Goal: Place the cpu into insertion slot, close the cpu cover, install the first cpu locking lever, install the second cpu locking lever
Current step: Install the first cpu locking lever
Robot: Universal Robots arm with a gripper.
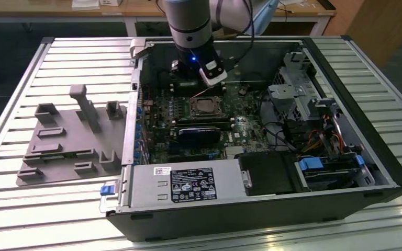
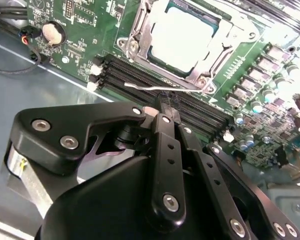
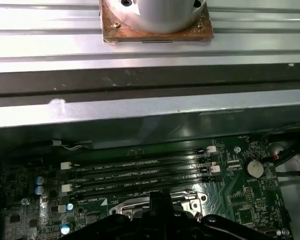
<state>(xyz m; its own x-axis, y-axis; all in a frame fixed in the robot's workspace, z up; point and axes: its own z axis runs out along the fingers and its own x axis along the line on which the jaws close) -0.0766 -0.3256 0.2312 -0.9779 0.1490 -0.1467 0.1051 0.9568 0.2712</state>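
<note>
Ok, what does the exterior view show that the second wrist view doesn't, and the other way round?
The exterior view takes in the whole open computer case on the slatted table, a grey fixture tray at the exterior view's left, and the power supply. The second wrist view brings the gripper, jaws together, close to a thin silver locking lever, plus the cpu cover framing the cpu and a coin battery. Both show the green motherboard and the insertion slot with the cpu in it.

cpu [image 2: 182, 37] 1 | cpu cover [image 2: 141, 31] 1 | memory slots [image 3: 140, 172] 4 | coin cell [image 2: 53, 32] 1
</note>
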